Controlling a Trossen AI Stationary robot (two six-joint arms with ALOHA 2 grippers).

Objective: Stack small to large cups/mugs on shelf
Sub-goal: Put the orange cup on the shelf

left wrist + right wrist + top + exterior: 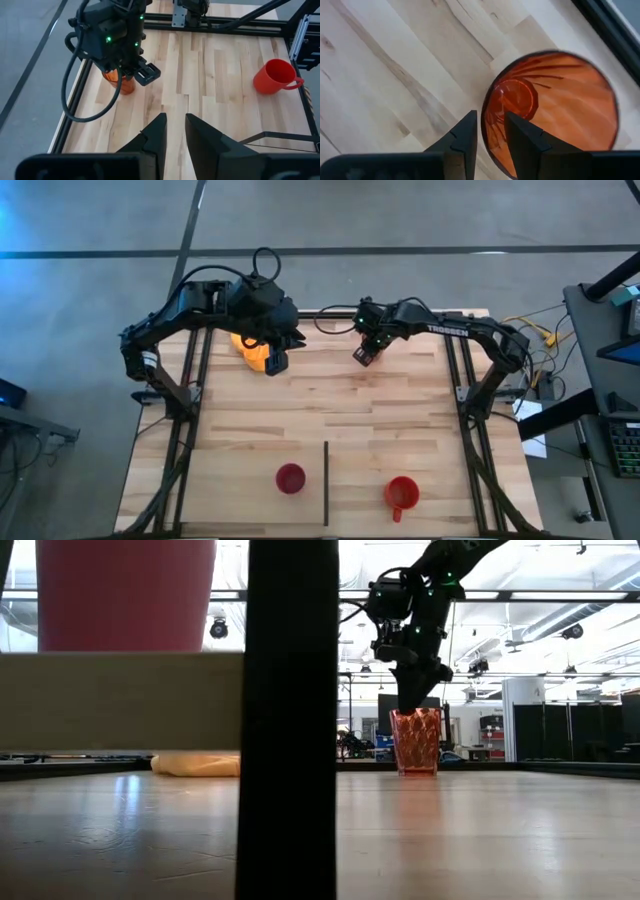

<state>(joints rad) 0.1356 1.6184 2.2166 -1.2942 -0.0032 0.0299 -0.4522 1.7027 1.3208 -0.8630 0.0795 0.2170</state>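
Observation:
The see-through orange patterned tumbler (pixel 415 743) stands upright on its base on the table at the far middle; it also shows in the left wrist view (pixel 123 84). My right gripper (pixel 365 354) comes down on its rim (pixel 492 131) and is still part open around it. The small magenta cup (pixel 290 478) stands at the near middle; in the low view (pixel 125 590) it stands on a pale board. The red mug with a handle (pixel 401 493) stands near right. My left gripper (pixel 275 362), part open and empty, hangs over the yellow-orange cloth (pixel 248 350). My right gripper has the tumbler's wall at the rim (pixel 486 125) between its fingers, one finger inside the cup (pixel 522 142) and one outside (pixel 462 137). The fingers come from above, pointing down. The tumbler stands upright with its base on the table (pixel 417 771).
A thin dark upright divider (pixel 326 480) stands between the magenta cup and the red mug; in the low view it is a wide dark post (pixel 290 720). Dark frame rails (pixel 190 410) run along the table's left and right sides. Bare wood lies in the table's middle.

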